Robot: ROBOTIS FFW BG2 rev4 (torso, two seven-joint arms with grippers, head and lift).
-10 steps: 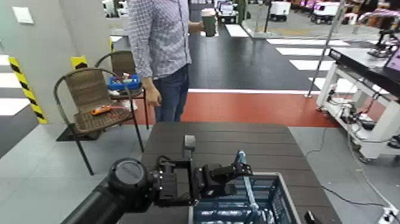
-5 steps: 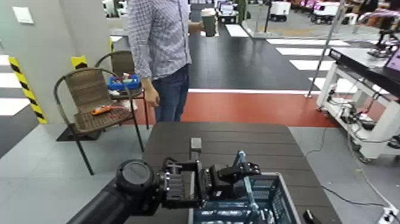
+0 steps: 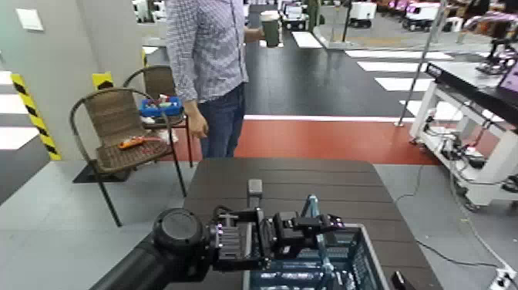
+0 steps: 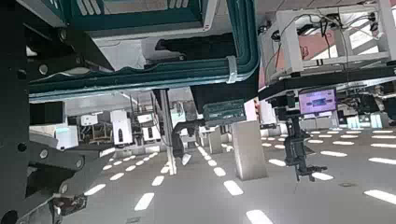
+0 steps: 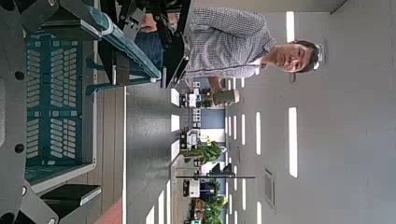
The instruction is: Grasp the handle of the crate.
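Observation:
The dark crate with a lighter rim stands on the near edge of the dark table. Its light blue handle stands upright across its middle. My left gripper reaches in from the left at the handle's far end, fingers open on either side of the bar; whether they touch it cannot be told. The right wrist view shows the crate, the handle and the left gripper at it. My right gripper waits low beside the crate's right side, open.
A small grey block sticks up from my left arm. A person holding a cup stands behind the table. Wicker chairs stand at the left, a workbench at the right.
My left gripper has moved a little to the right at the handle. The crate and right arm have not moved.

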